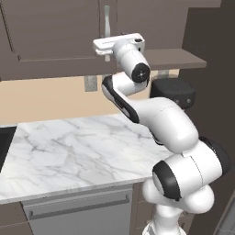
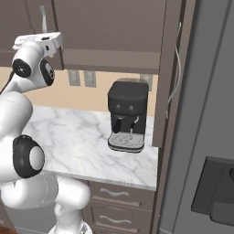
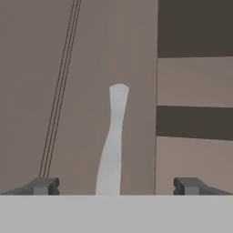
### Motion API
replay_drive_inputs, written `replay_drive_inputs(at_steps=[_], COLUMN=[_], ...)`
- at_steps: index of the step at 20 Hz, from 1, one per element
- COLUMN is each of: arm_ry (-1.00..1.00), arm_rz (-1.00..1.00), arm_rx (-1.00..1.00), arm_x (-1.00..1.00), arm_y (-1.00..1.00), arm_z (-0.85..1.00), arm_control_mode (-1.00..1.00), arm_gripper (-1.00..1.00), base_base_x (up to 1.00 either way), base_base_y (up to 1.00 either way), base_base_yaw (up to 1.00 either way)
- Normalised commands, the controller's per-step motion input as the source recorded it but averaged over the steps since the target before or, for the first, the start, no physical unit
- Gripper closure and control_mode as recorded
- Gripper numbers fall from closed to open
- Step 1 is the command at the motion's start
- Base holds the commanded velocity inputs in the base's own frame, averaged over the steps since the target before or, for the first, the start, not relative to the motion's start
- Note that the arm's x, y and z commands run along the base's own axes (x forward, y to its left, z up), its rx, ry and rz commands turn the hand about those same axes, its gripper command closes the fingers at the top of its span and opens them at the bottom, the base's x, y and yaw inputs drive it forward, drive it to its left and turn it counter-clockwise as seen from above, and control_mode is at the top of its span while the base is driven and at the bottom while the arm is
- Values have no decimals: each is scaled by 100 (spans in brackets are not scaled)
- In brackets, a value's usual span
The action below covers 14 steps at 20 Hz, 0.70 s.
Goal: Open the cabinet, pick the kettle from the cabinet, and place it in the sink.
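The dark brown cabinet (image 1: 50, 41) hangs above the marble counter (image 1: 69, 151). One door is closed, and its one curved silver handle (image 3: 113, 136) sits between the gripper's (image 3: 116, 185) wide-open, empty jaws. Best to centre them on the handle before closing. One black coffee machine (image 2: 128, 116) stands below the cabinet.

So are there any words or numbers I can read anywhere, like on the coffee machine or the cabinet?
None: no readable words, numbers or signs.
Coffee machine: plain black, with small round knobs and no label.
Cabinet: plain brown doors with a silver handle, no writing.
Wall outlets: blank.
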Motion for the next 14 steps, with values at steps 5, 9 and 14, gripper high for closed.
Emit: replay_drive_inputs(at_steps=[5, 9, 14], arm_ry=[0, 0, 0], arm_rz=[0, 0, 0], arm_rx=[0, 0, -1], arm_x=[34, 31, 27], arm_y=[11, 10, 14], arm_z=[0, 0, 0], arm_control_mode=[-100, -100, -100], arm_gripper=[-100, -100, -100], base_base_x=[0, 0, 0], base_base_y=[0, 0, 0], base_base_yaw=[0, 0, 0])
